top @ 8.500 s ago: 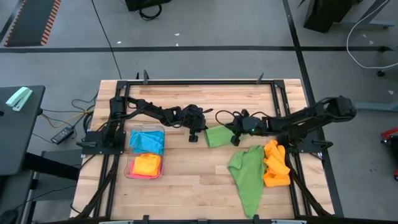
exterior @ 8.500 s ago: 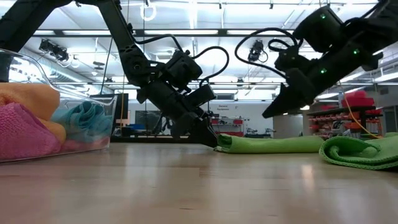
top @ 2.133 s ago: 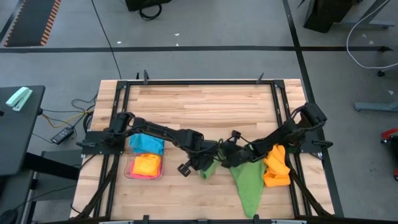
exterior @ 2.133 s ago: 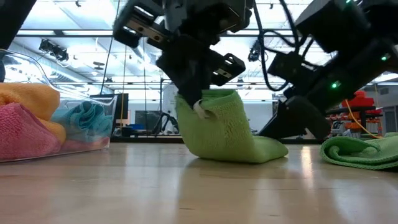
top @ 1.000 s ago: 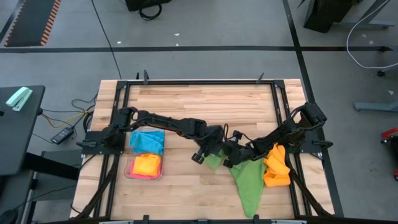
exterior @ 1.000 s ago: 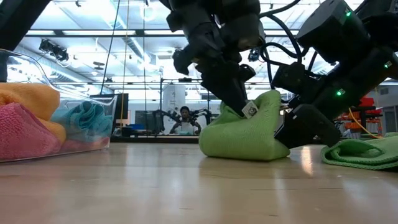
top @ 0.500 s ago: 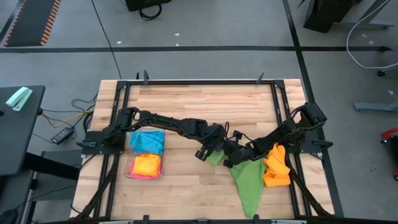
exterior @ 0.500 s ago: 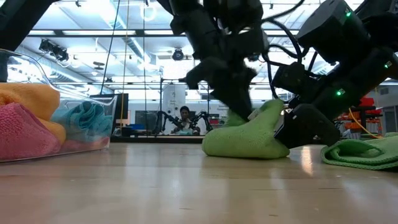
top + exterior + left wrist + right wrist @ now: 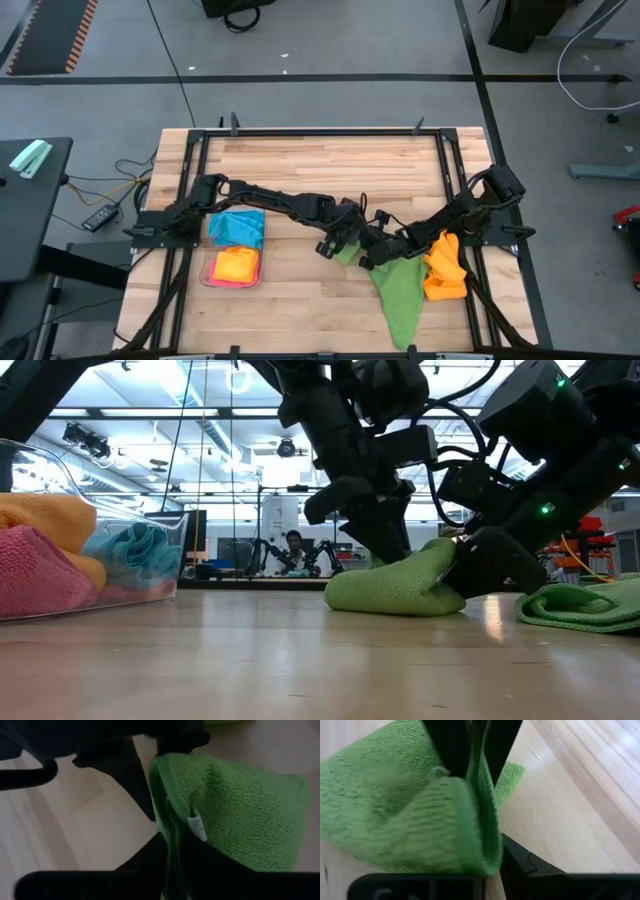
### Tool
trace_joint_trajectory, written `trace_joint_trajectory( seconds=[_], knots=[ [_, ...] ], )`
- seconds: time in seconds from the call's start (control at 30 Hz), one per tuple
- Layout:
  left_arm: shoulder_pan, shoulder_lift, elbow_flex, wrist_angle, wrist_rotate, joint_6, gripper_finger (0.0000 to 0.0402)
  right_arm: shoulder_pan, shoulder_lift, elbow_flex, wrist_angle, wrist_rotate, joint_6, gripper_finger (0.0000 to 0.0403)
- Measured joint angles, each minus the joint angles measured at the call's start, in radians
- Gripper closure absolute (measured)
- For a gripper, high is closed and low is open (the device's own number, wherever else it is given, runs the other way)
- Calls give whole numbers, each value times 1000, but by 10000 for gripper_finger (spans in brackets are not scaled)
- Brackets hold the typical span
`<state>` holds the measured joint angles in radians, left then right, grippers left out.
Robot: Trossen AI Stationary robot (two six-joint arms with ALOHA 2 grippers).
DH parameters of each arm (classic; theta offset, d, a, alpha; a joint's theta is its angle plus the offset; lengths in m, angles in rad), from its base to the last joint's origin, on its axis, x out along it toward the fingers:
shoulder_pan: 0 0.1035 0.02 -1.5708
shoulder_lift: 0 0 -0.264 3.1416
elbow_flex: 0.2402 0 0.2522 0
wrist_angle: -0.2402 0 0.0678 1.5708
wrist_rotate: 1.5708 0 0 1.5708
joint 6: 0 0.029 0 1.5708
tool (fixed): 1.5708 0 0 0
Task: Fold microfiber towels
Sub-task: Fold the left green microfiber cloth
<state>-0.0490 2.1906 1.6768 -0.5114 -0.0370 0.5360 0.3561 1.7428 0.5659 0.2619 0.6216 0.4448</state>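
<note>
High view: both arms meet near the middle of the counter (image 9: 300, 170) over a small folded green towel (image 9: 395, 588); the right pincer (image 9: 470, 565) is clamped on the towel's edge; the left pincer (image 9: 385, 545) stands at the fold, fingers either side of the cloth, grip unclear; another green towel (image 9: 400, 290) lies just beside.

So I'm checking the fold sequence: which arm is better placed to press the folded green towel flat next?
Probably the left: the left gripper hangs right over the folded green towel, its grip loosening, while the right gripper pinches that towel's edge and likely must hold it.
</note>
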Motion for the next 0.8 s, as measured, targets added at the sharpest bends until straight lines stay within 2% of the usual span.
trace_joint_trajectory(
  seconds=[0.2,0.37,0.5,0.63,0.8],
  knots=[
    [0,-11,-1,-12,0,2,249,0,0,0,0,0,1,357],
    [0,-57,1,-29,-6,2,213,0,0,0,1,0,0,357],
    [2,-79,0,-58,-18,9,210,0,0,0,1,0,0,357],
    [2,-109,1,-86,-26,10,223,0,0,0,1,2,0,357],
    [1,-133,1,-214,-25,-14,243,0,-5,0,-10,3,-13,357]
  ],
)
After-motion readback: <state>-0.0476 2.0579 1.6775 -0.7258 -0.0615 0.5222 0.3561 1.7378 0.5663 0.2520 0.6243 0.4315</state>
